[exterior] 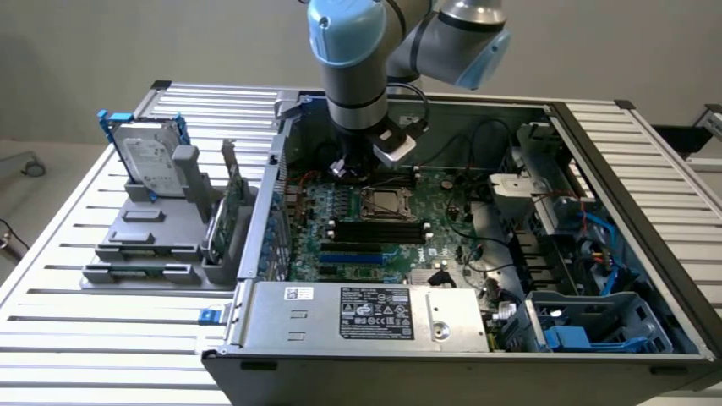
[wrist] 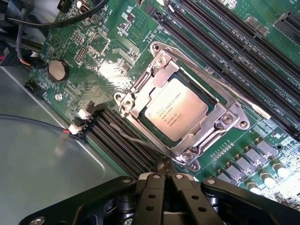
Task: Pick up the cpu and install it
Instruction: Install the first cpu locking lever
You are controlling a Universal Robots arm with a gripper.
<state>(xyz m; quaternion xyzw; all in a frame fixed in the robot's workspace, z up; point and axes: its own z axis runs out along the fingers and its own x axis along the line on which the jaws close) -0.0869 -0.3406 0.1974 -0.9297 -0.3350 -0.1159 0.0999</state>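
arm (exterior: 358, 51): upper part cut off at the exterior view's top edge.
end effector (wrist: 163, 165): body runs out of the wrist view's frame.
cpu (wrist: 176, 108): rim tucked under the socket frame (wrist: 157, 77); print too small to read.
hard drive (exterior: 148, 152): lower end hidden behind the grey holder (exterior: 147, 228).
computer case (exterior: 338, 372): front cut off below.

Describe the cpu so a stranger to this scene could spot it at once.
Look into the open computer case, at the green board lying inside it. Near the board's middle, between rows of long black slots, sits a square metal frame. The cpu is the flat, pale silver square with small printed text inside that frame, the only smooth plain plate there.
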